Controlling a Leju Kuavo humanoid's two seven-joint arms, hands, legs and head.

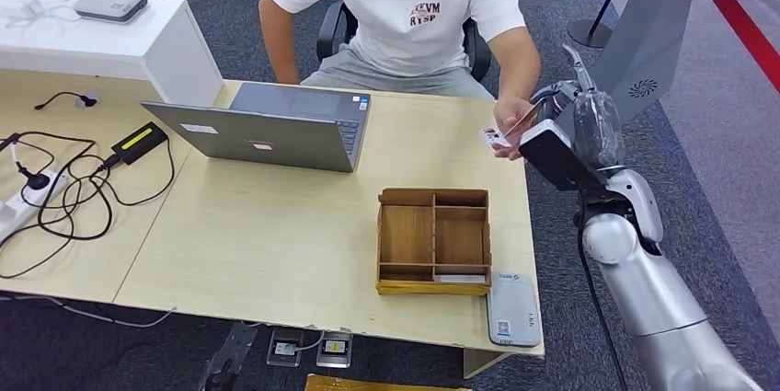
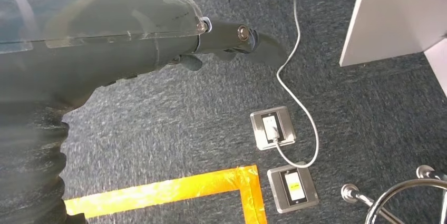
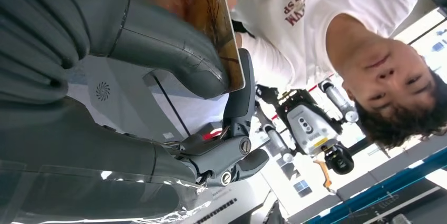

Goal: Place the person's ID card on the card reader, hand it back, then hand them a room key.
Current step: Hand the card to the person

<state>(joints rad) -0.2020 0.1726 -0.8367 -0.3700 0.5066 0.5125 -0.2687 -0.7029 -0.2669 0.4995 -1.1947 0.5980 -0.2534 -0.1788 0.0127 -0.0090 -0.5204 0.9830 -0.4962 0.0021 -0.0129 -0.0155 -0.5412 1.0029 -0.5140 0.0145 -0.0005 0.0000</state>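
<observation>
Right at the near right corner of the surface (image 1: 276, 253) lies the grey card reader (image 1: 513, 310), just beside a wooden compartment tray (image 1: 432, 239). Further back, off the surface's right edge, the robot's right hand (image 1: 563, 120) is raised toward the seated person, whose hand (image 1: 509, 129) meets it there. Between them is the room key (image 1: 495, 138); in the right wrist view the card (image 3: 211, 23) sits pressed between the thick thumb (image 3: 168, 55) and a darker finger, so the hand is gripping it, while the person's fingers seem to touch it too. Who carries its weight I cannot tell.

My worry is the handover itself: if one side lets go before the other has a firm pinch, the card drops past the edge onto the carpet. A pull while both hold it could bend it or twist it out of the fingers.

An open laptop (image 1: 276, 129) stands at the far edge. The left hand (image 2: 232, 37) hangs over the floor with nothing in it, fingers seemingly extended. No other room key is clearly identifiable; a pale strip in the tray's front slot might be one.
</observation>
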